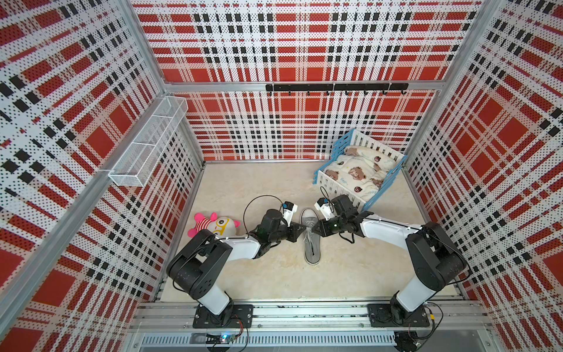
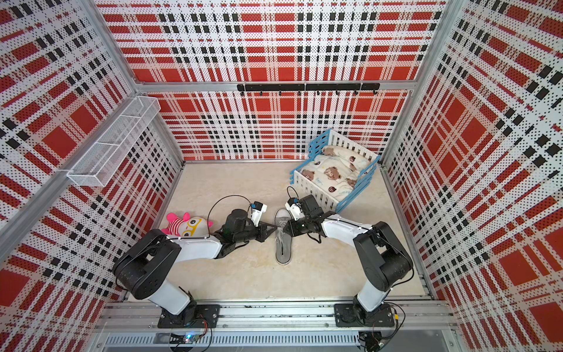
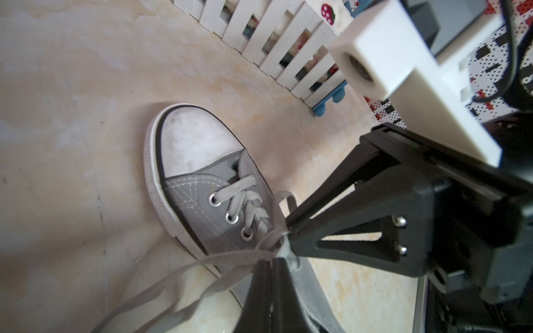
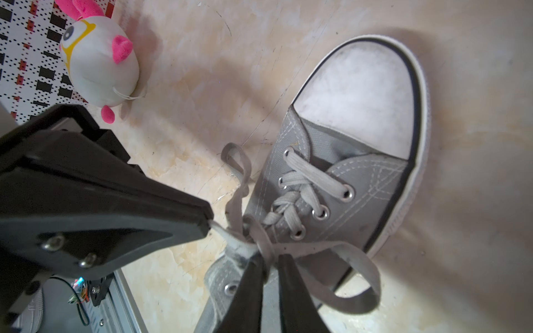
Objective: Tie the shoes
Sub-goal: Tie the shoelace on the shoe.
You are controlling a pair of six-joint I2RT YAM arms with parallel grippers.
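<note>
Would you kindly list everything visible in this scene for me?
sneaker: one, grey with white toe cap, mid-table between the grippers
laces: one pair, pale grey, ends pulled out above the sneaker
plush toy: one, white and pink, near the left wall
toy bed: one, blue and white, far right corner
blanket: one, cream with bears, in the toy bed
wire basket: one, white, on the left wall
hook rail: one, black, on the back wall
left gripper: one, black, shut on the laces
right gripper: one, black, closing on the laces

Left wrist view crops the sneaker's (image 3: 196, 207) heel and trailing laces (image 3: 233, 188).
</note>
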